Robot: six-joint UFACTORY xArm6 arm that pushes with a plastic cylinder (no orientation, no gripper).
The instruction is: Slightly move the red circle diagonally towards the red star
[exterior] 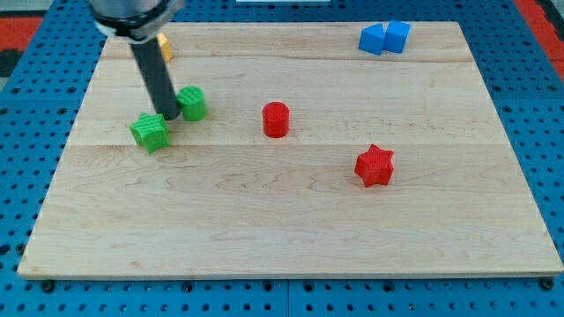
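Note:
The red circle (276, 120) stands on the wooden board near the middle, a little toward the view's top. The red star (374, 165) lies to its lower right, well apart from it. My tip (169, 118) rests on the board far to the left of the red circle, in the gap between a green star-like block (150, 132) and a green circle (192, 103). It is close to both green blocks; contact is not clear.
Two blue blocks (385, 38) sit together at the view's top right. A yellow block (164, 46) shows partly behind the rod at the top left. The wooden board (291, 229) is bounded by a blue pegboard surround.

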